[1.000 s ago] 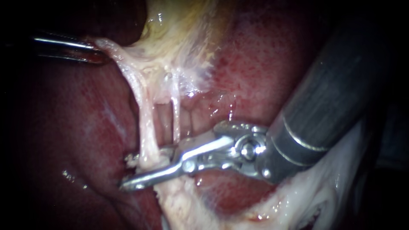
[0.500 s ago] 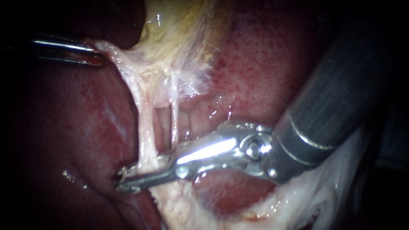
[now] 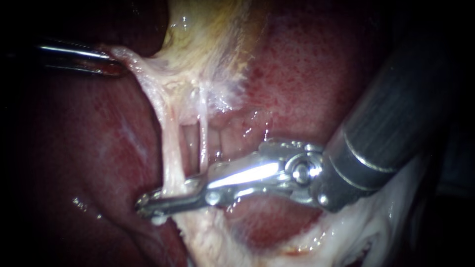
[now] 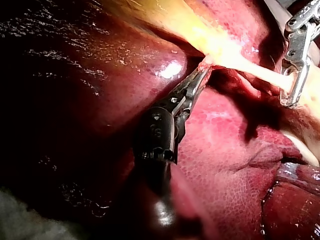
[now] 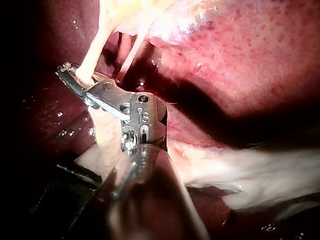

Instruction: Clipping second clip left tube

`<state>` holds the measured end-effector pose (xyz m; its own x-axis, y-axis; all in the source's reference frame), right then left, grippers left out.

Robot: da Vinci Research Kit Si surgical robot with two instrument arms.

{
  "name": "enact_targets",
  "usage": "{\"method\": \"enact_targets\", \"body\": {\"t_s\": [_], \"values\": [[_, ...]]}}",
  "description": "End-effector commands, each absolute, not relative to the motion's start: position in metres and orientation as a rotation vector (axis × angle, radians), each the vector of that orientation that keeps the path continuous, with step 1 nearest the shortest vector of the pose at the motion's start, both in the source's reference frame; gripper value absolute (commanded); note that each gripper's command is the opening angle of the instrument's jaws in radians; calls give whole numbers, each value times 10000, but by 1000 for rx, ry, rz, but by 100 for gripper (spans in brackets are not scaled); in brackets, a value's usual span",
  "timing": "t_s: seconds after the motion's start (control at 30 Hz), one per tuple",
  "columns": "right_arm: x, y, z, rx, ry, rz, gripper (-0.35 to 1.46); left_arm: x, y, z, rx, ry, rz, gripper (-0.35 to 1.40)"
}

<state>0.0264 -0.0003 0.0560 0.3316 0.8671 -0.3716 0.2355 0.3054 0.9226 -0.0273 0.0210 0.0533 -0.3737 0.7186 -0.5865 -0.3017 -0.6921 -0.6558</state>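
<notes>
The left tube (image 3: 168, 148) is a pale thick strand running down from the yellowish gallbladder (image 3: 208, 44). The thinner right tube (image 3: 203, 143) hangs beside it. My right instrument (image 3: 148, 202) comes in from the right, and its long metal jaws are shut on the left tube low down, from both sides. In the right wrist view the tube (image 5: 92, 57) runs down into those jaws (image 5: 67, 70). My left instrument (image 3: 114, 64) at upper left is shut on pale gallbladder tissue and holds it taut; the left wrist view shows that grip (image 4: 204, 69).
Red liver (image 3: 316, 69) lies behind and to both sides of the tubes. White fatty tissue (image 3: 356, 237) spreads under my right instrument's thick dark shaft (image 3: 396, 109). In the left wrist view my right instrument's jaws (image 4: 290, 102) stand ahead, around the tube.
My right instrument's jaws, open around the left tube a second ago, have closed onto it, and its wrist has edged slightly right. My left instrument has held still.
</notes>
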Motion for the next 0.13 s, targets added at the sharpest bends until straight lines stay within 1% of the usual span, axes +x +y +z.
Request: {"method": "enact_targets", "body": {"t_s": [0.03, 0.13], "values": [[264, -4, 562, 1222, 1193, 586, -35, -273, 210, 533, -1206, -597, 2094, -35], [263, -3, 564, 1221, 1193, 586, -35, -273, 210, 533, -1206, -597, 2094, -35]]}}
